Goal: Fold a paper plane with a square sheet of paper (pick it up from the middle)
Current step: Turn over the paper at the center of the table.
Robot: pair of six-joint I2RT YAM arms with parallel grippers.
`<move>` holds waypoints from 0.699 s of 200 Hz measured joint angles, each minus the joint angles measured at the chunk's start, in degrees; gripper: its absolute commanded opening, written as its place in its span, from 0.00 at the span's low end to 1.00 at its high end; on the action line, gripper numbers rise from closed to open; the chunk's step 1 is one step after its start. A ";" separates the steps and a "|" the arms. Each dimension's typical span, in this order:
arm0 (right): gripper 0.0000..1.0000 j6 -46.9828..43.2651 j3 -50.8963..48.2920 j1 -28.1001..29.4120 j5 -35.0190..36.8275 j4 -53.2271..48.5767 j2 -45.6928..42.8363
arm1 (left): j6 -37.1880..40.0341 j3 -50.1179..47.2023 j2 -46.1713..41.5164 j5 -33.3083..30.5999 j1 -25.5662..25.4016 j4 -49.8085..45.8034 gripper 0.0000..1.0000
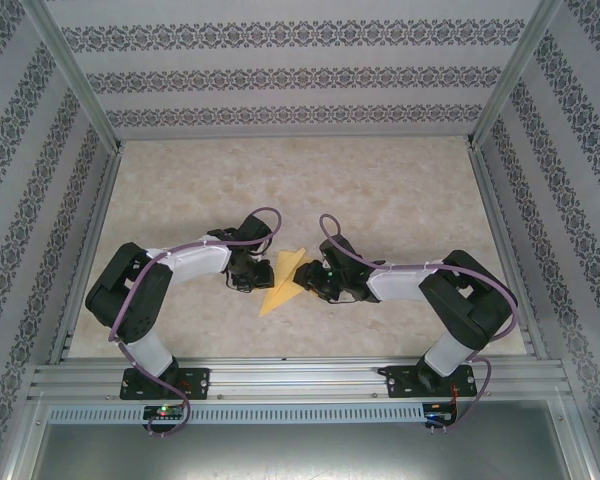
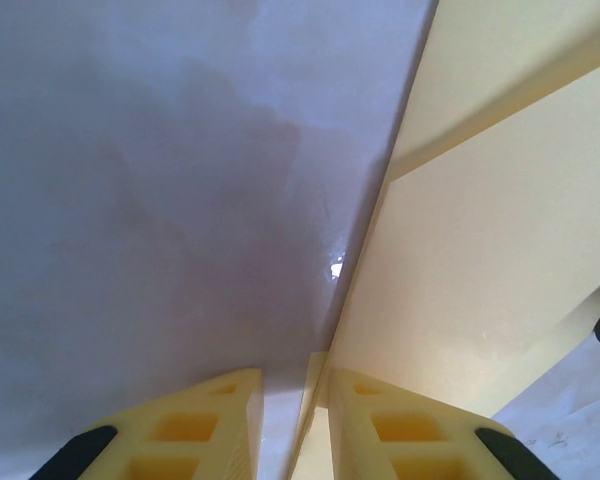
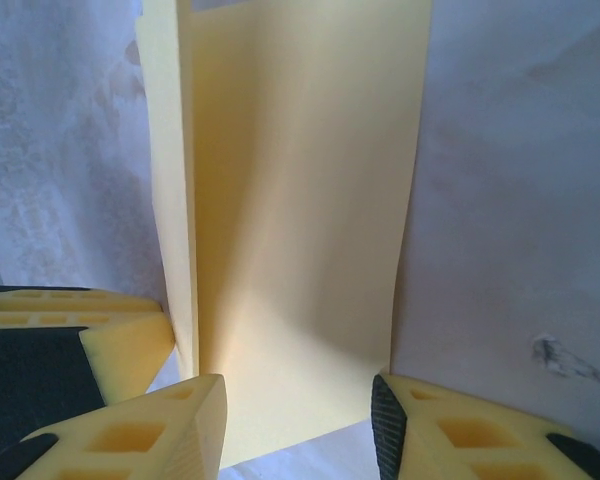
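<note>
The yellow sheet of paper lies mid-table, folded into a pointed, layered shape between both grippers. My left gripper is at its left edge. In the left wrist view the paper has its folded edge between the fingertips of that gripper, against the right finger, with a narrow gap to the left one. My right gripper comes from the right. In the right wrist view a paper flap sits between the widely spread fingers of that gripper, which stands open.
The marble-patterned tabletop is fenced by metal rails, with patterned walls behind. A left gripper finger shows beside the paper's left edge in the right wrist view. Both arms crowd the near middle of the table.
</note>
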 measured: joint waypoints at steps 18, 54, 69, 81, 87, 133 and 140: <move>0.46 0.24 0.17 0.00 -0.02 0.07 0.17 | 0.02 0.00 0.00 0.07 0.00 -0.02 0.25; 0.46 1.36 1.20 0.00 -0.09 0.85 1.40 | 0.02 0.00 0.00 0.09 0.02 -0.02 0.25; 0.47 1.64 1.92 0.00 -0.09 1.57 2.23 | 0.02 0.00 0.04 0.11 0.04 -0.02 0.25; 0.47 1.75 2.47 0.00 -0.07 2.14 2.89 | 0.02 0.00 0.09 0.24 0.13 -0.02 0.25; 0.48 1.81 2.73 0.00 -0.07 2.29 3.13 | 0.02 0.00 0.11 0.33 0.26 -0.02 0.24; 0.50 1.86 5.07 0.00 -2.23 6.29 5.97 | 0.00 0.00 0.11 0.70 0.37 -0.02 0.24; 0.50 1.86 5.44 0.00 -2.78 7.08 6.56 | 0.00 0.00 0.11 0.70 0.37 -0.02 0.24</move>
